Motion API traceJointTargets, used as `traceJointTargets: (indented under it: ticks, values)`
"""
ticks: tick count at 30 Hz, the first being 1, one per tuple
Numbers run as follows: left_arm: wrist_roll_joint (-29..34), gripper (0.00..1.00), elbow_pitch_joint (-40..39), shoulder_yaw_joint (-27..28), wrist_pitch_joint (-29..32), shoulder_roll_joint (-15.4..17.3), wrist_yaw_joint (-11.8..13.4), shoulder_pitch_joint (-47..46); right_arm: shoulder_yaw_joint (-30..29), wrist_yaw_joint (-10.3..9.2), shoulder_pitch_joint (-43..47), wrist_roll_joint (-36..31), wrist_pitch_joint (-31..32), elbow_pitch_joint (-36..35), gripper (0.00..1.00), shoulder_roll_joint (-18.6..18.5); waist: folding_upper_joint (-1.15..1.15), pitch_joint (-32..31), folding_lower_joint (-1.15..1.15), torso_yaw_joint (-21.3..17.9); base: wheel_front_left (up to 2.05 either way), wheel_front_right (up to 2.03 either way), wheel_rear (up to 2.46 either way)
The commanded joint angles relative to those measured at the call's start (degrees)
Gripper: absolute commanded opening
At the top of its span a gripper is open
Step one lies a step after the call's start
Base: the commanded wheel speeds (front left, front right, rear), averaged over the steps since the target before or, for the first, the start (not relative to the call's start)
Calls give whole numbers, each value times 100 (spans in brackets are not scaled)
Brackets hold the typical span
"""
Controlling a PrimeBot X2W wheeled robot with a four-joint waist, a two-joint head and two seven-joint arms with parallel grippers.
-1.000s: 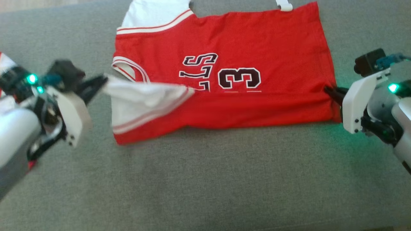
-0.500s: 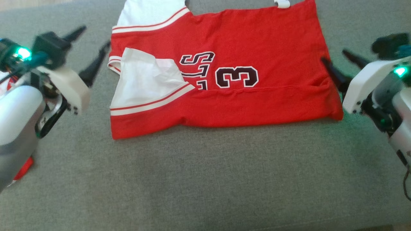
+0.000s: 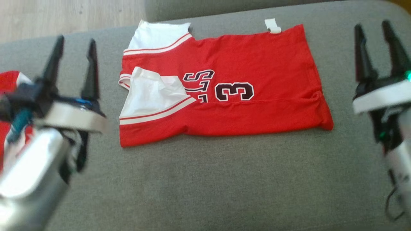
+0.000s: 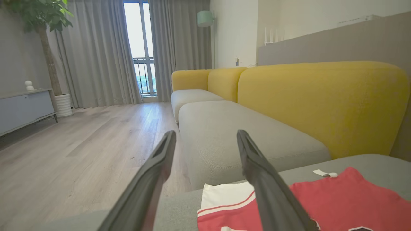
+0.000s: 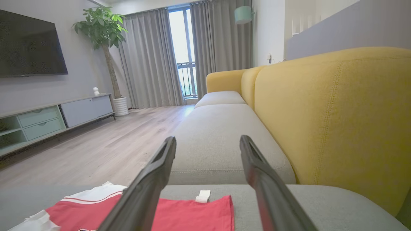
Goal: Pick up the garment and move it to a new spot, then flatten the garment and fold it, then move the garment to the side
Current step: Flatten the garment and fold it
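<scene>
Head view: the red jersey (image 3: 244,64) lies half-folded on the grey cushion (image 3: 205,186), between the left claw (image 3: 76,39) and right claw (image 3: 371,24), both spread and empty. Left wrist view: fingers apart. Right wrist view: likewise. Folding looks midway; the next move calls for regripping an edge.

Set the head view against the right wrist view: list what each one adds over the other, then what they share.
Head view adds: the open left gripper, the readable black number 3 on the jersey's chest, and a second red garment at the left edge.
Right wrist view adds: a black wall television, a leafy potted tree and a yellow sofa backrest.
Shared: the red and white sleeveless jersey lying on the grey fabric cushion, its white tag, and the open right gripper.
</scene>
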Motion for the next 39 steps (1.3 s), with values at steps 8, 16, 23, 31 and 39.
traceJointTargets:
  ticks: [8, 16, 23, 31, 39]
  values:
    - [930, 100, -796, 1195, -44, -799, 24, 1520, -771, 42, 1589, -1265, -61, -902, 100, 1017, 0, -304, 1, 119, 0, 0, 0]
    - [1660, 100, -620, 1907, -44, -1718, -338, 2545, -1162, 42, 2340, -1768, -61, -1139, 100, 1722, 0, -442, 1, 108, 0, 0, 0]
    - [2150, 100, -210, 2269, -44, -2019, -798, 2751, -1309, 42, 2412, -1888, -61, -1285, 100, 1862, 0, -416, 1, 60, 0, 0, 0]
    - [2306, 100, 974, 2152, 332, -2079, -843, 2169, -1322, 42, 2298, -1882, 7, -1419, 100, 1843, 0, -143, 1, -66, 0, 0, 0]
    - [2324, 100, 2234, 1987, 1412, -1973, -866, 1420, -1200, 42, 2150, -1837, 34, -1479, 100, 1887, 0, 190, 1, -308, 0, 0, 0]
